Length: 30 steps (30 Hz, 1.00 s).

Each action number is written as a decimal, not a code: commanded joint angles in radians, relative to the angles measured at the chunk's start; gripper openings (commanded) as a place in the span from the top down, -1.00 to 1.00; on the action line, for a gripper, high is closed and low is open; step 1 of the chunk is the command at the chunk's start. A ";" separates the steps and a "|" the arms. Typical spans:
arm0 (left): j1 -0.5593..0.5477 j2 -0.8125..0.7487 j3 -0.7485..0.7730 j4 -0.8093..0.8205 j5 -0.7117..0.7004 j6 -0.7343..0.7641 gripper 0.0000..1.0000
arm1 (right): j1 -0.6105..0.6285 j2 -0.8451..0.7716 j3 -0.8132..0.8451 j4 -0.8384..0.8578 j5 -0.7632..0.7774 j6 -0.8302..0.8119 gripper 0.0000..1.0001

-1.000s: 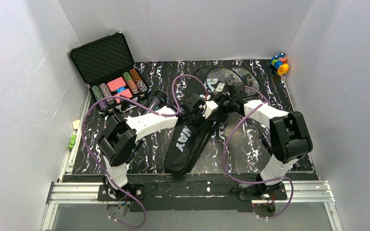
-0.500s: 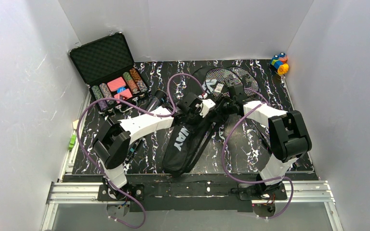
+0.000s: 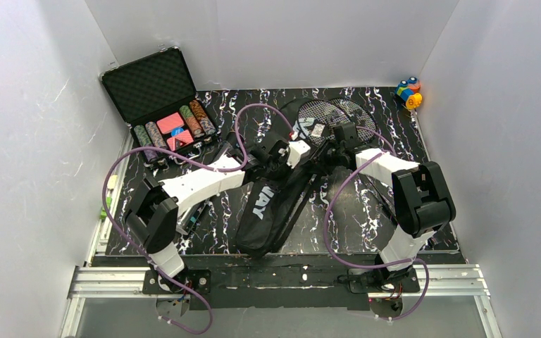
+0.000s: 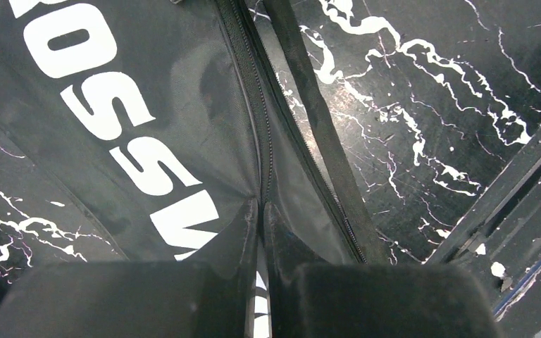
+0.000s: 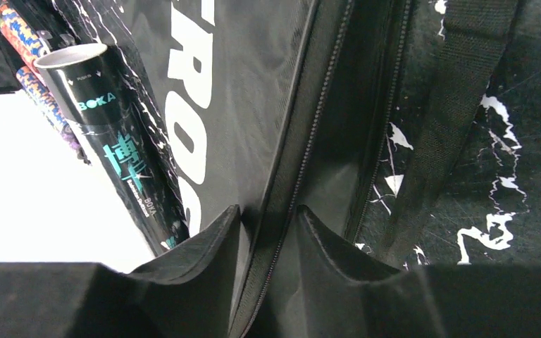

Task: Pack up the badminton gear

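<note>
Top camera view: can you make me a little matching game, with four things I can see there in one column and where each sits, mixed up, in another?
Things:
1. black racket-shaped fabric bag
2. black foam-lined chip case
3. small colourful toy blocks
4. dark-framed strung rackets

Places:
a. far right corner
b. back middle, heads side by side
c. far left corner, lid open
d. centre, stretched from near to far

Pairs: 1-d, 2-c, 3-a, 4-b.
</note>
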 commanded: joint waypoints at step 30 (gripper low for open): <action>0.000 0.182 0.073 0.193 -0.158 0.097 -0.16 | 0.077 -0.066 0.073 -0.040 -0.092 -0.072 0.97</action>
